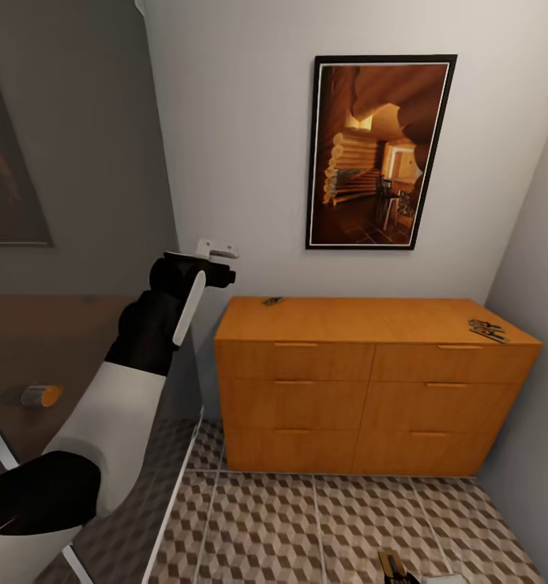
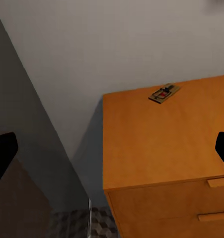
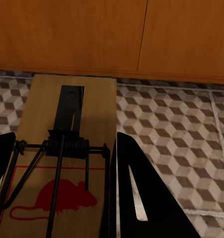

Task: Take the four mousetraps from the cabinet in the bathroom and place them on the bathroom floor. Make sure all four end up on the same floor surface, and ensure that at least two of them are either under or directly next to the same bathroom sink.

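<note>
Orange-brown cabinet (image 1: 371, 381) carries mousetraps (image 1: 272, 301); right pincer (image 3: 59, 163) grips one, left pincer (image 2: 112, 153) wide.

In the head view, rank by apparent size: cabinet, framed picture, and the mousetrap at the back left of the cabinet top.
1. cabinet
2. framed picture
3. mousetrap, by far the smallest.

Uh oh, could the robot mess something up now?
Maybe. The right gripper has its fingers around a mousetrap above the floor; dropping it there might leave it far from a sink. The trap by the cabinet's back edge could slide off if the left gripper nudges it.
</note>
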